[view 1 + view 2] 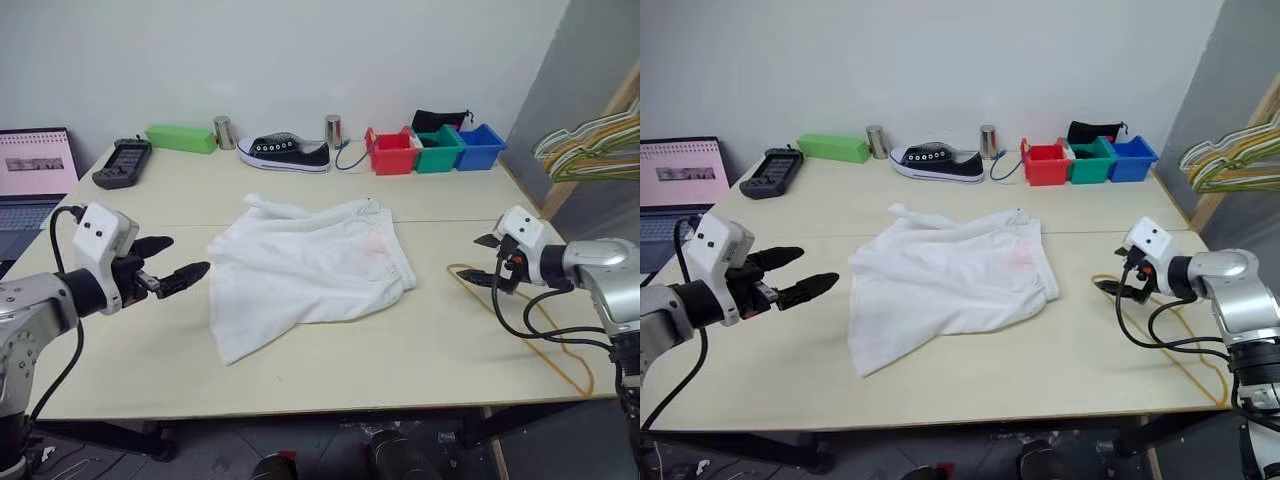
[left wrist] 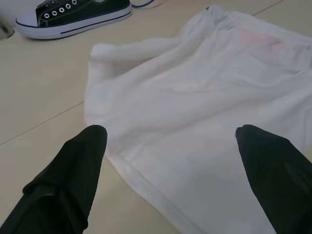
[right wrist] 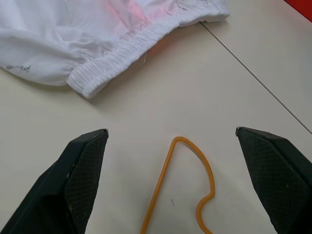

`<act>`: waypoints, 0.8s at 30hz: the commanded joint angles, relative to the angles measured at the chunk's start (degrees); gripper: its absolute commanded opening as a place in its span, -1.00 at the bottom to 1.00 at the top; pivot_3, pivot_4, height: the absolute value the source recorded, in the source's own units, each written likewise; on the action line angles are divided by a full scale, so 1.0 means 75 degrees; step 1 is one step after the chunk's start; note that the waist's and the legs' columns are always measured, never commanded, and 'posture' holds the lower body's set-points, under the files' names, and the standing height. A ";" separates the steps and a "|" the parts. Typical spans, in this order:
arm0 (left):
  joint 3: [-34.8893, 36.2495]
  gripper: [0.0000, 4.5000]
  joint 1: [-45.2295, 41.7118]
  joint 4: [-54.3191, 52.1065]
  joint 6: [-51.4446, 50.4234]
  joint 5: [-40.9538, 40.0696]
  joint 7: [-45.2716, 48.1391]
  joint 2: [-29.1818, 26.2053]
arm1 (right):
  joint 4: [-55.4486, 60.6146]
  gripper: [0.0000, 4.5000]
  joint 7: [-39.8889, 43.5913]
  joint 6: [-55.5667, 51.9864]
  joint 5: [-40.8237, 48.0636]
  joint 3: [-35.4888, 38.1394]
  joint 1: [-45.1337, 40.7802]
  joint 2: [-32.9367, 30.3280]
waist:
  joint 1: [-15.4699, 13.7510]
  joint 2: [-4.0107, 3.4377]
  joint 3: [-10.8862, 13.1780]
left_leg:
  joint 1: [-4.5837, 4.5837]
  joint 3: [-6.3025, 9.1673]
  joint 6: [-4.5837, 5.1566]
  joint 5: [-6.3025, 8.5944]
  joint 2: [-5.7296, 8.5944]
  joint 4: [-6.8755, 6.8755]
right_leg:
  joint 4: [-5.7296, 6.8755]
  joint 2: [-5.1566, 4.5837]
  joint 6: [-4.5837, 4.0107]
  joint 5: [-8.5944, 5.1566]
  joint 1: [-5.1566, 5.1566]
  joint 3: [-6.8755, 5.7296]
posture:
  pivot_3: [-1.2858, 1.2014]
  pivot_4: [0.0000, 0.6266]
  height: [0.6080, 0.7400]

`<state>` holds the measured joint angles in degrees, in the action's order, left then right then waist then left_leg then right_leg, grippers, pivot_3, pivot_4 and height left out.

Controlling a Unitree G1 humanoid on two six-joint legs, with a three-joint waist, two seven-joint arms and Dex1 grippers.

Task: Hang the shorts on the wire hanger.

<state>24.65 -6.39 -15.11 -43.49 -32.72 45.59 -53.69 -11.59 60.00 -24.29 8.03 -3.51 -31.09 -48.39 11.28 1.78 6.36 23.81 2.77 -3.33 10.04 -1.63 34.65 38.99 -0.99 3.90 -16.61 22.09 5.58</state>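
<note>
The white shorts (image 1: 310, 270) lie spread and rumpled in the middle of the table, gathered waistband and a faint pink stain (image 3: 129, 9) toward the right. The thin orange wire hanger (image 3: 165, 165) lies flat near the table's right edge, one shoulder corner pointing toward the shorts. My left gripper (image 1: 188, 254) hovers open just left of the shorts, holding nothing. My right gripper (image 1: 478, 262) is open above the hanger's shoulder corner nearest the shorts, a short way from the waistband, and holds nothing.
Along the back stand a green box (image 1: 180, 138), two metal cans (image 1: 224, 132), a black sneaker (image 1: 283, 152) and red, green and blue bins (image 1: 438, 150). A black device (image 1: 122, 162) and a laptop (image 1: 30, 175) sit far left. Bunched hangers (image 1: 590, 148) hang at right.
</note>
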 commanded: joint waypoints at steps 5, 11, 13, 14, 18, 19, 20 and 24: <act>-0.0656 1.00 0.0358 -0.1043 -0.0003 -0.0190 0.0288 0.0103 | 0.1125 0.98 0.0450 0.0564 -0.0216 -0.0397 0.0329 -0.0167 | 0.0007 0.0002 -0.0002 | 0.0002 -0.0003 0.0000 0.0000 0.0000 0.0029 | 0.0000 -0.0001 0.0002 0.0001 -0.0011 0.0007 | -0.09 -0.91 1.00; -0.1854 1.00 0.0925 -0.1482 0.0471 0.0348 0.0515 0.0166 | 0.0365 0.98 0.0695 0.2209 -0.1219 -0.1516 -0.0446 0.0215 | 0.0165 -0.0002 -0.0005 | 0.0000 -0.0004 0.0000 0.0000 -0.0002 0.0029 | 0.0003 0.0000 0.0003 0.0003 -0.0009 0.0005 | -0.10 -0.91 1.00; -0.2266 1.00 0.1094 -0.1520 0.0721 0.0668 0.0521 0.0189 | -0.0111 0.98 0.0681 0.2949 -0.1615 -0.1870 -0.0734 0.0383 | 0.0238 -0.0004 -0.0008 | -0.0005 -0.0004 -0.0001 0.0000 -0.0002 0.0032 | 0.0003 -0.0001 0.0002 0.0003 -0.0014 0.0006 | -0.10 -0.90 1.00; -0.2483 1.00 0.1177 -0.1516 0.0893 0.0886 0.0490 0.0206 | -0.0410 0.98 0.0647 0.3308 -0.1807 -0.2033 -0.0884 0.0510 | 0.0247 -0.0004 -0.0008 | -0.0005 -0.0004 0.0000 0.0000 -0.0001 0.0033 | 0.0002 -0.0001 0.0001 0.0003 -0.0015 0.0008 | -0.10 -0.90 1.00; -0.3083 1.00 0.1265 -0.1251 0.1491 0.1797 -0.0015 0.0418 | -0.1607 0.98 0.0223 0.4495 -0.2493 -0.2472 -0.1409 0.0993 | 0.0369 -0.0002 -0.0010 | -0.0008 -0.0002 0.0000 -0.0001 -0.0001 0.0034 | 0.0002 -0.0001 0.0016 0.0013 -0.0024 0.0006 | -0.10 -0.90 1.00; -0.3180 1.00 0.1316 -0.1117 0.1675 0.2010 -0.0138 0.0501 | -0.1892 0.98 0.0194 0.4815 -0.2655 -0.2596 -0.1518 0.1086 | 0.0375 -0.0001 -0.0010 | -0.0009 -0.0002 0.0000 -0.0001 0.0000 0.0033 | 0.0001 -0.0001 0.0020 0.0015 -0.0025 0.0007 | -0.10 -0.90 1.00; -0.3252 1.00 0.1371 -0.1003 0.1828 0.2201 -0.0249 0.0563 | -0.2131 0.98 0.0160 0.5058 -0.2760 -0.2678 -0.1604 0.1166 | 0.0380 -0.0002 -0.0010 | -0.0007 0.0004 0.0001 -0.0001 0.0001 0.0033 | 0.0002 0.0000 0.0022 0.0017 -0.0025 0.0005 | -0.09 -0.90 1.00; -0.3224 1.00 0.1516 -0.0529 0.2135 0.2583 -0.0513 0.0796 | -0.3013 0.98 -0.0043 0.5795 -0.3098 -0.2895 -0.1998 0.1593 | 0.0403 -0.0003 -0.0011 | -0.0008 0.0008 0.0001 -0.0002 0.0001 0.0033 | 0.0002 0.0000 0.0022 0.0017 -0.0030 0.0003 | -0.09 -0.91 1.00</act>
<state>0.10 4.80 -19.99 -29.50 -15.10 42.87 -47.99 -32.14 60.81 15.76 -13.98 -25.02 -43.17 -37.43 14.30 1.75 6.28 23.74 2.83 -3.32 10.03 -1.62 34.90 39.01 -1.00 4.07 -16.48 21.84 5.61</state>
